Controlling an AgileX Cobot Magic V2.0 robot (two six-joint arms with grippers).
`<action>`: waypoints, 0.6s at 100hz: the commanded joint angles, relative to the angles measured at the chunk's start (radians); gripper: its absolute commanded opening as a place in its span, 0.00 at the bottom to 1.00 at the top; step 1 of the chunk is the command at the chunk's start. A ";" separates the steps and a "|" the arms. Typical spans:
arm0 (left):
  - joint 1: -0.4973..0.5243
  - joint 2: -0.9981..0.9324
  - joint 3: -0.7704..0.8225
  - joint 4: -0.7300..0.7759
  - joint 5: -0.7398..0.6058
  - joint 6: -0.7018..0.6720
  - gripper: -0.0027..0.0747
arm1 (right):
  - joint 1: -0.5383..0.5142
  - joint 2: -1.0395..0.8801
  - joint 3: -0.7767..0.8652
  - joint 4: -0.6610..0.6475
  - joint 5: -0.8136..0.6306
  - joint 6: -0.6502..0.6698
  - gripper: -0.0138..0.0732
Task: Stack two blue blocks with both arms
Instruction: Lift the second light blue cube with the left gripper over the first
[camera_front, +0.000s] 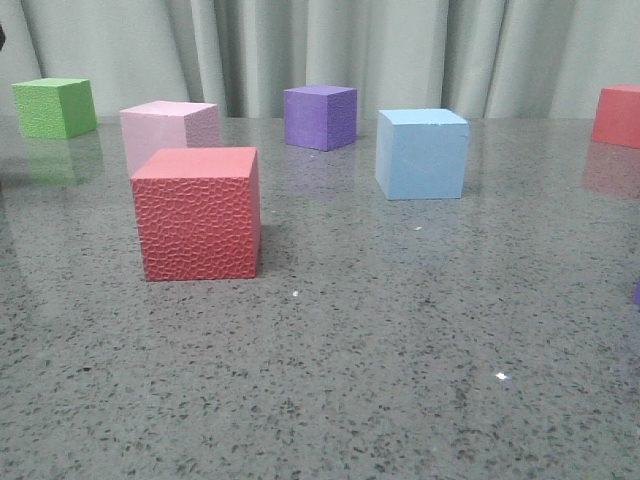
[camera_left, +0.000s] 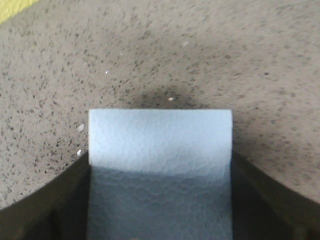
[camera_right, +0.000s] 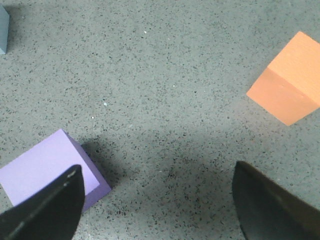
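No writing shows anywhere. The left gripper (camera_left: 160, 210) clamps a light blue block (camera_left: 160, 160), its dark fingers (camera_left: 45, 210) cut off at the frame edge. The second blue block (camera_front: 422, 152) sits on the speckled table (camera_front: 400, 350), behind the red cube (camera_front: 198, 212). The right gripper (camera_right: 155, 210) hangs spread apart and empty, beside a purple cube (camera_right: 47, 167) and near an orange cube (camera_right: 290, 85).

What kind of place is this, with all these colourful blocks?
Probably a robot test bench or lab, not a home. A bare speckled grey table holds only scattered foam cubes such as the red cube and a blue block, and a plain curtain closes off the back.
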 joint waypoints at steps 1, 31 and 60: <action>-0.039 -0.060 -0.074 -0.008 -0.008 0.037 0.40 | -0.006 -0.004 -0.023 -0.014 -0.059 -0.008 0.85; -0.191 -0.062 -0.278 -0.008 0.080 0.118 0.40 | -0.006 -0.004 -0.023 -0.014 -0.059 -0.008 0.85; -0.294 -0.042 -0.429 -0.083 0.031 0.264 0.40 | -0.006 -0.004 -0.023 -0.014 -0.059 -0.008 0.85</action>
